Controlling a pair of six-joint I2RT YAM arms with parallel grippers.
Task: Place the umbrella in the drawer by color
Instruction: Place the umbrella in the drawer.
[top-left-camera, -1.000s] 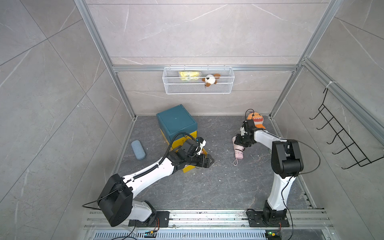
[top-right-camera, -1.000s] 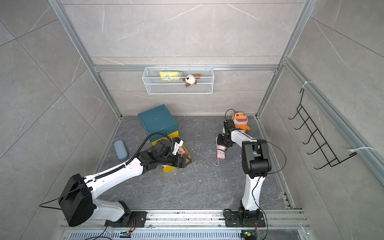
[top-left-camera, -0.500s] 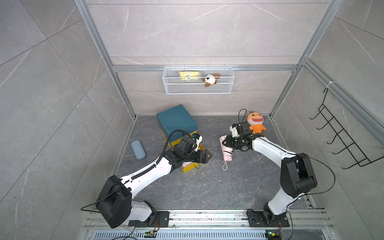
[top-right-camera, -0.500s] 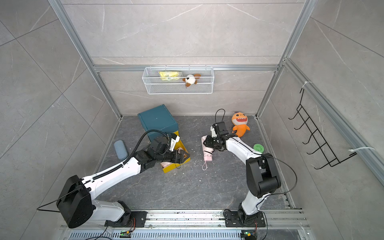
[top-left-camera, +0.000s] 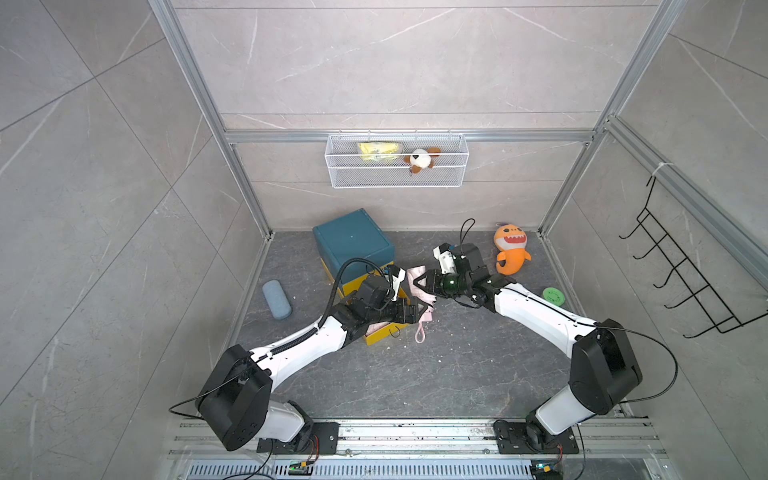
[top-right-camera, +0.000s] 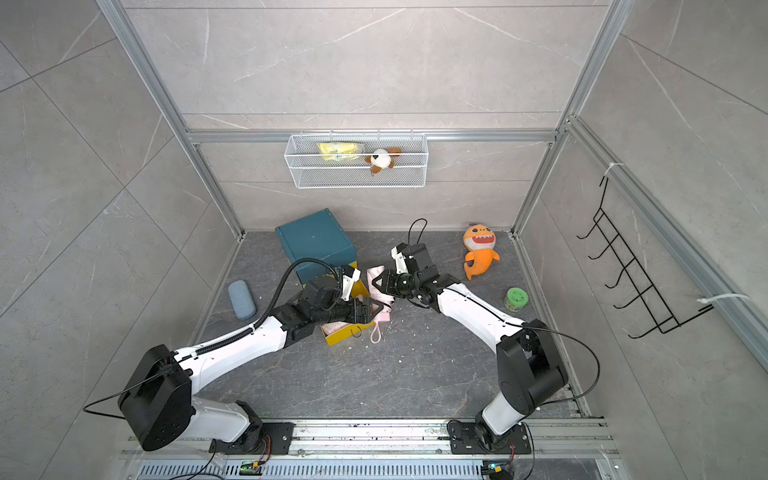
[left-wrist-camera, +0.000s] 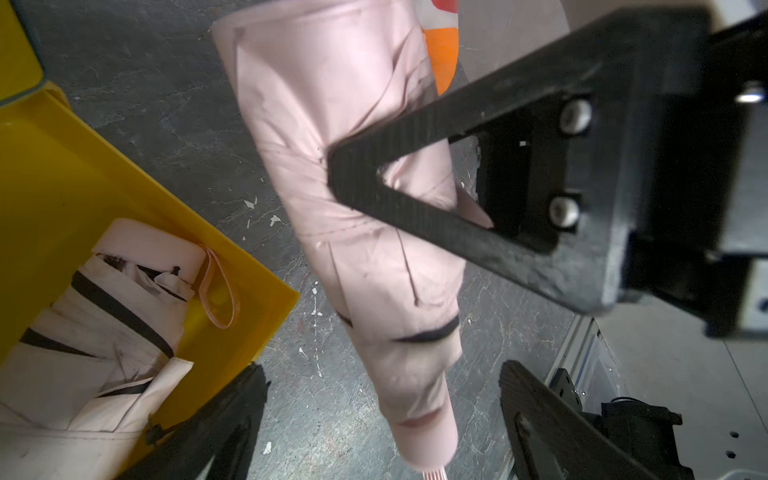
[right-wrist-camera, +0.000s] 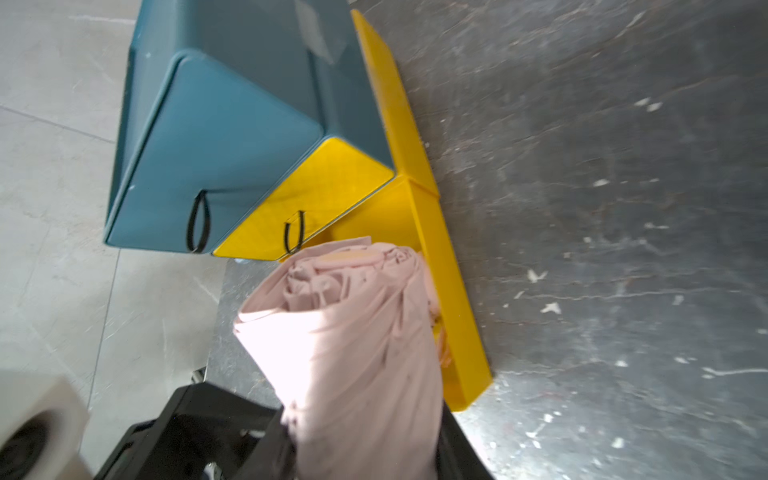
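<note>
Centre frame, your right gripper (top-left-camera: 424, 286) clamps the pink umbrella (left-wrist-camera: 365, 291) beside the yellow drawer (left-wrist-camera: 83, 166); your left gripper (left-wrist-camera: 382, 370) gapes empty, apparently for handover.

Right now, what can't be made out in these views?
- What the drawer holds: the left arm covers most of it in both top views; the left wrist view's edge cuts off the rest.
- Pads of the right gripper: too small in top views, behind the umbrella in the right wrist view.
- Label on the packet in the basket: too small in both top views.
</note>
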